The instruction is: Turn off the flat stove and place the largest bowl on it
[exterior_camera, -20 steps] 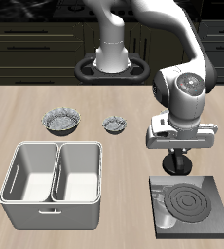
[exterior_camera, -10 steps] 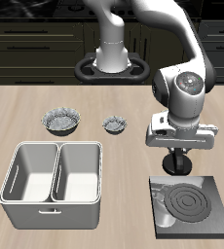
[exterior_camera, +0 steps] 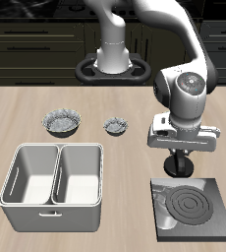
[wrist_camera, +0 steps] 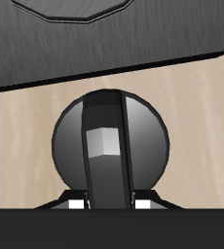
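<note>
Stove [exterior_camera: 192, 207] lower right, coils dark; gripper [exterior_camera: 176, 166] over knob [wrist_camera: 109, 146]. Jaw opening: cannot tell. Turn knob fully, lift straight, then fetch largest bowl [exterior_camera: 62, 122].

White rounded arm [exterior_camera: 189, 94], black claw [exterior_camera: 177, 162]

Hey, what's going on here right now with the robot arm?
The arm has its gripper down at the round black knob just behind the flat stove, apparently working the knob to switch it off. The stove's rings look dark. The largest bowl sits untouched farther back on the table, beside a smaller bowl; a double-basin tub stands near the front edge.
</note>
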